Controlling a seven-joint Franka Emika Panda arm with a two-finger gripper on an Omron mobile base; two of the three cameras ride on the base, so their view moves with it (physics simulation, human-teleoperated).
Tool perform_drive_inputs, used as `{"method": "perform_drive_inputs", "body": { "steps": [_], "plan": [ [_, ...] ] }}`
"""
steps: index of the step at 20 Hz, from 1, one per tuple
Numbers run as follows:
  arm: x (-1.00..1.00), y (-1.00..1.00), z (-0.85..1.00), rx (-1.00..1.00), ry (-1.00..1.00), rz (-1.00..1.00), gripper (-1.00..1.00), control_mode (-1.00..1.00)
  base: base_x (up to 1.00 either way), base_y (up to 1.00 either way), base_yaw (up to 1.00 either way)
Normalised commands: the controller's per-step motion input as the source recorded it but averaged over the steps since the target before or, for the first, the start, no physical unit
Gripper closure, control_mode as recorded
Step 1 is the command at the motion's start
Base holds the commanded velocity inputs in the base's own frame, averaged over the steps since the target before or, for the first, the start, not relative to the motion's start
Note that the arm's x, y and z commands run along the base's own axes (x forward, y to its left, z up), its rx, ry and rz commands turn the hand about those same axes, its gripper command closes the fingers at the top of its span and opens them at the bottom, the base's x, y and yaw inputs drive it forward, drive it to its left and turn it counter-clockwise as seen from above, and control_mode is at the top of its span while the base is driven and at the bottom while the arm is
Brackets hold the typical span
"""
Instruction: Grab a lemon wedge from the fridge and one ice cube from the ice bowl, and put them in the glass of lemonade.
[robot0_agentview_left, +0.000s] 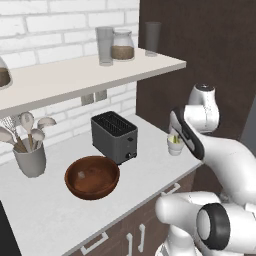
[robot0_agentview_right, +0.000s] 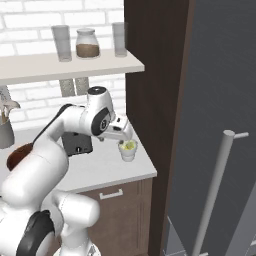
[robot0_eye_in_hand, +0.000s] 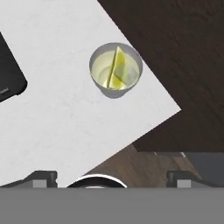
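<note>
Pincer (robot0_eye_in_hand: 111, 181): jaws wide, empty, above glass of lemonade (robot0_eye_in_hand: 115, 70); lemon wedge (robot0_eye_in_hand: 114, 68) + ice cube (robot0_eye_in_hand: 128, 72) inside. I judge task approx. done; next I retract.

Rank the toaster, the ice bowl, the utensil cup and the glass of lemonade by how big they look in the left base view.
1-2. Ice bowl and toaster: look alike, and the bowl is nearer the camera, so unsure.
3. Utensil cup.
4. Glass of lemonade, partly behind the arm.

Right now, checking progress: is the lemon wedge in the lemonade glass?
In: the lemon wedge stands inside the glass of lemonade.
</note>
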Motion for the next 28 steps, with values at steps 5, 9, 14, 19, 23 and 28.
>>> {"method": "perform_drive_inputs", "body": {
  "steps": [5,9,14,19,23,28],
  "plan": [
    [-0.63,0.19,0.24,0.00,-0.11,0.00,-1.00,-1.00,0.00,0.00,0.00],
    [-0.37,0.11,0.12,0.00,-0.11,0.01,-1.00,-1.00,0.00,0.00,0.00],
    [-0.44,0.26,0.12,0.00,-0.08,0.08,-1.00,-1.00,0.00,0.00,0.00],
    [-0.54,0.33,0.30,0.00,-0.16,0.13,-1.00,-1.00,0.00,0.00,0.00],
    [-0.35,0.45,0.35,0.00,-0.19,0.14,-1.00,-1.00,0.00,0.00,0.00],
    [-0.41,0.46,0.41,0.00,-0.19,0.14,-1.00,-1.00,0.00,0.00,0.00]
  ]
}}
